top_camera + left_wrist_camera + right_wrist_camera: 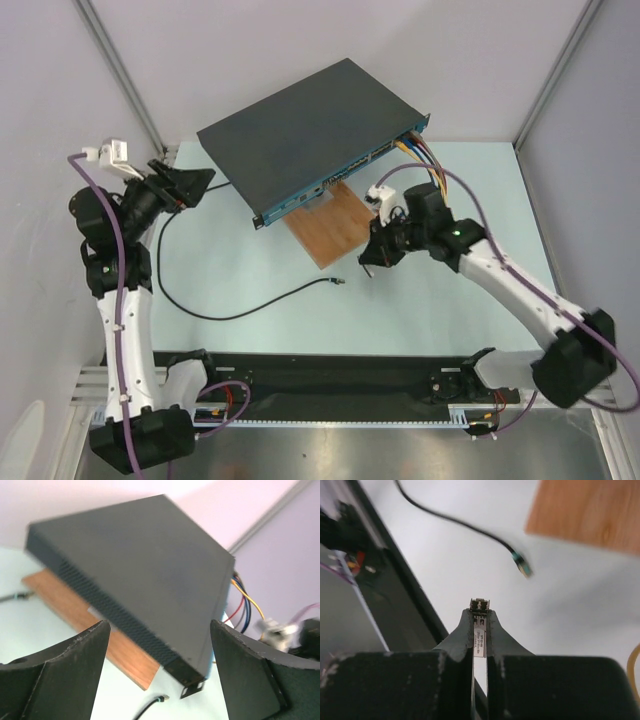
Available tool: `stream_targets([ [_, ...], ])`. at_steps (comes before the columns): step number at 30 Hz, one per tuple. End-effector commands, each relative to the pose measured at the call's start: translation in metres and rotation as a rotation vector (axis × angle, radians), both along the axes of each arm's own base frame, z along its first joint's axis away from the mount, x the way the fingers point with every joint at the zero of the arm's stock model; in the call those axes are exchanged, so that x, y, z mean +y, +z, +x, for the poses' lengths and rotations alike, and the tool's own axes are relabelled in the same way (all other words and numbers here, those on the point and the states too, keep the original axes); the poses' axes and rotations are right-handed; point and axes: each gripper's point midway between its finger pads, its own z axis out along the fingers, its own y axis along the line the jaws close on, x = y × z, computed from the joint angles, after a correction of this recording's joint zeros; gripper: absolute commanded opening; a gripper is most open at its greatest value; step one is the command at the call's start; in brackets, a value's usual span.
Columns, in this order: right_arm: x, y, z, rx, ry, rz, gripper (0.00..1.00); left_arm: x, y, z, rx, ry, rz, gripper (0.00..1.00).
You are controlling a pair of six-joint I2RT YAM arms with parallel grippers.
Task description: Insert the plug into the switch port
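The plug [338, 282] is a small pale tip on a thin black cable [230, 312], lying loose on the table in front of the wooden board [335, 225]. It also shows as the plug [522, 566] in the right wrist view and as the plug [164, 698] in the left one. The switch [310, 125] is a flat dark-grey box, and its ports [350, 168] run along the blue front face. My right gripper [368, 262] [480, 612] is shut on a small silver metal module [480, 604], to the right of the plug. My left gripper [205, 180] [159, 625] stands open at the switch's left corner, holding nothing.
Yellow, blue and red cables [425, 150] leave the right end of the switch's front face. The board pokes out from under the switch toward me. A black rail [320, 370] runs along the near table edge, and grey walls close in on both sides.
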Motion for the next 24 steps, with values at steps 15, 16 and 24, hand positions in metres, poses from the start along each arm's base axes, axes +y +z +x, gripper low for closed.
stream_targets([
  [15,-0.031,0.267,0.070,-0.339,-0.363,0.697,0.00,-0.163,0.113,0.002,-0.389,-0.358,0.454,0.85],
  [16,-0.032,0.274,0.073,-0.310,-0.400,0.743,0.00,-0.176,0.102,0.003,-0.366,-0.386,0.465,0.85],
  [24,-0.023,0.292,0.082,-0.290,-0.489,0.854,0.00,-0.262,0.042,-0.021,-0.261,-0.503,0.587,0.86],
])
